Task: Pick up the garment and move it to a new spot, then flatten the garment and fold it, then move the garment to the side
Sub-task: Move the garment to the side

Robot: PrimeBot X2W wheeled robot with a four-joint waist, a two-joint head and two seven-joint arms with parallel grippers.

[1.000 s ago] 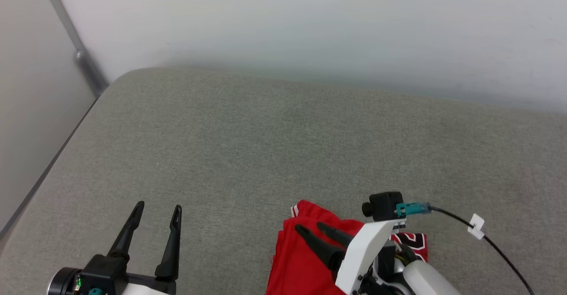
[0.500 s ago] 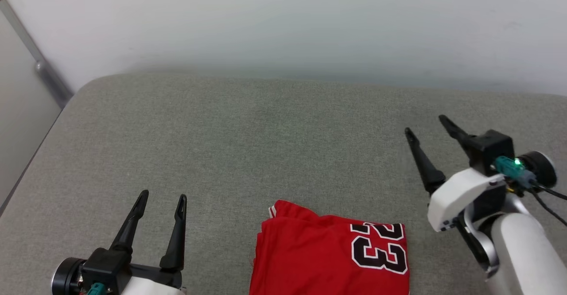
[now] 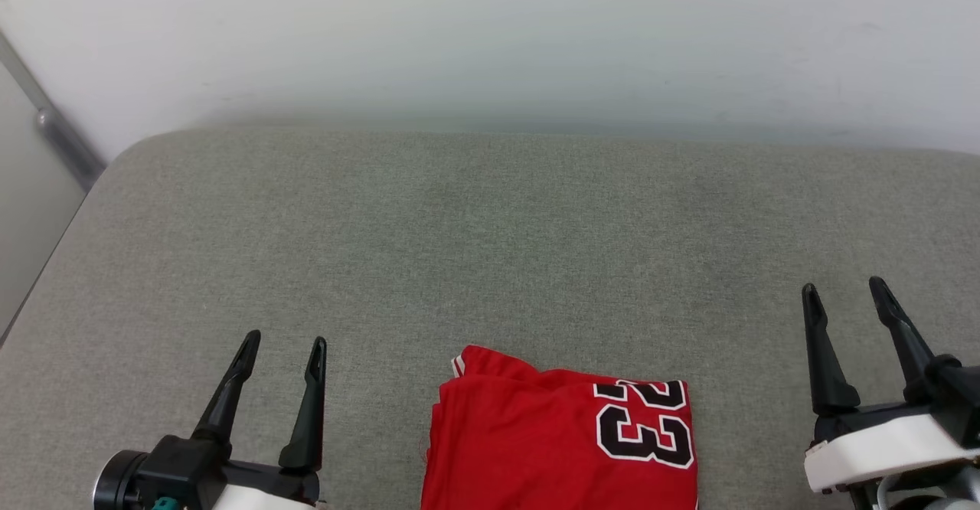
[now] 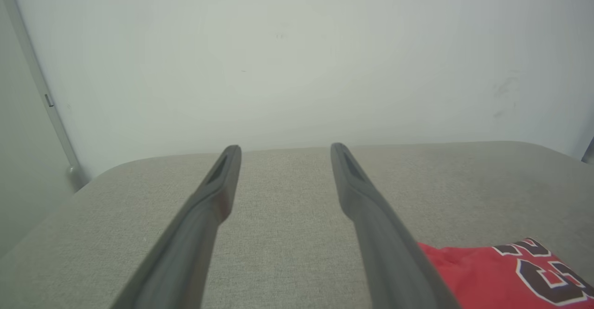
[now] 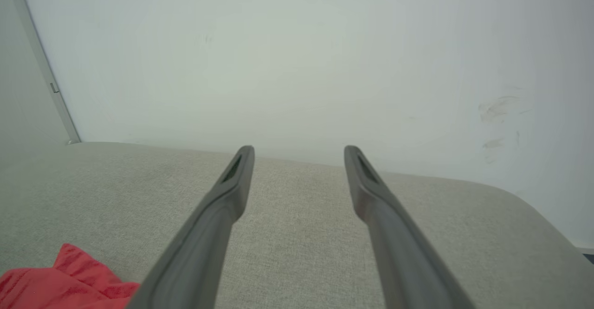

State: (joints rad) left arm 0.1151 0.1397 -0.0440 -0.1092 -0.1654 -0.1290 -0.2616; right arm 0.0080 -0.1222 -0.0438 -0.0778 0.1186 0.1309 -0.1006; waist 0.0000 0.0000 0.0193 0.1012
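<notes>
Left hand (image 3: 285, 339): at the lower left of the head view, fingers apart, nothing between them. It hangs over the bare grey worktop (image 3: 490, 250), clear of the shirt's left edge. In the left wrist view the same hand (image 4: 285, 147) points toward the pale wall (image 3: 490, 35).

Shirt (image 3: 536, 441): lies at the near edge of the worktop, between your two hands and touching neither. It is a compact red rectangle with the "23" face up on its right half. A striped trim corner peeks out at its far left.

Right hand (image 3: 843, 286): at the lower right, fingers apart and empty, a little off the shirt's right edge.

Step, as a judgement: the fold looks done, so moving the shirt aside is what remains. Whether its present spot already counts as "the side" you cannot tell from here.

Next move, if needed:
- bring one hand to a shirt edge;
- pinch through all the layers;
- carry or slide the stack without letting the top layer peel open.

Surroundings: a grey metal strip (image 3: 53, 131) runs down the wall at the far left corner. Nothing lies on the worktop in your way on either side.
</notes>
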